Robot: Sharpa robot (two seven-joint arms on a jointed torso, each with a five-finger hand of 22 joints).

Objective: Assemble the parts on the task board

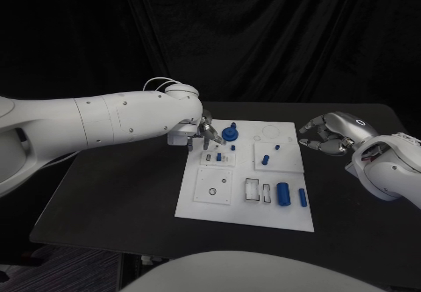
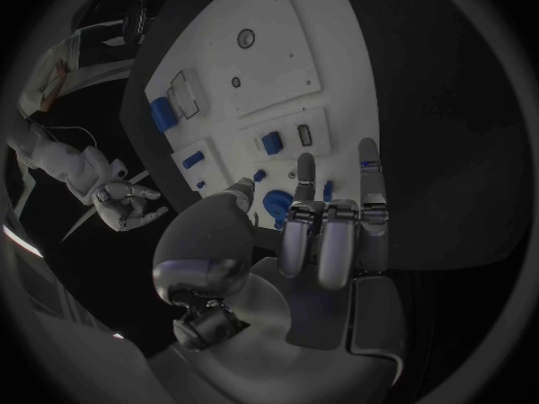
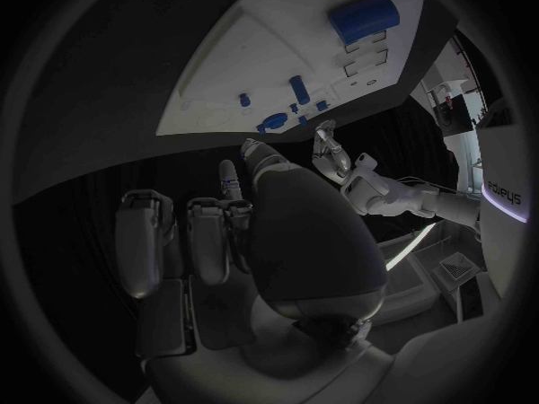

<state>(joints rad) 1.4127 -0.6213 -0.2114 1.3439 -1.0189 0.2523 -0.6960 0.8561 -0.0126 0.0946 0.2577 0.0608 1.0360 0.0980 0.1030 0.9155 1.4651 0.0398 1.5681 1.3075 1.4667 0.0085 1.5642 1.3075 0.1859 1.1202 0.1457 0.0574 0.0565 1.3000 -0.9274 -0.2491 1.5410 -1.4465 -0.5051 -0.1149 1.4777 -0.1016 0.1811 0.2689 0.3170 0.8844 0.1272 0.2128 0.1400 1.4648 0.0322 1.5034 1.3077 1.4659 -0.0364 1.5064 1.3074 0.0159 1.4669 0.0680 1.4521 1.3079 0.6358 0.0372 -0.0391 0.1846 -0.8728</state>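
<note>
Left hand (image 1: pixel 204 131) hangs over the board's (image 1: pixel 224 204) far-left corner, fingers (image 2: pixel 304 172) stretched out and apart, holding nothing, tips just beside a round blue knob (image 1: pixel 230 132). Right hand (image 1: pixel 329 135) sits off the board's right edge above the table (image 1: pixel 114 194), fingers curled in on nothing. A big blue cylinder (image 1: pixel 283 193) lies on the board's near-right part.

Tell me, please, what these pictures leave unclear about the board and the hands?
- Head view: whether the left hand touches the blue knob; its fingers overlap it.
- Head view: small parts on the task board too small to identify.
- Right hand: curled fingers hide its palm.
</note>
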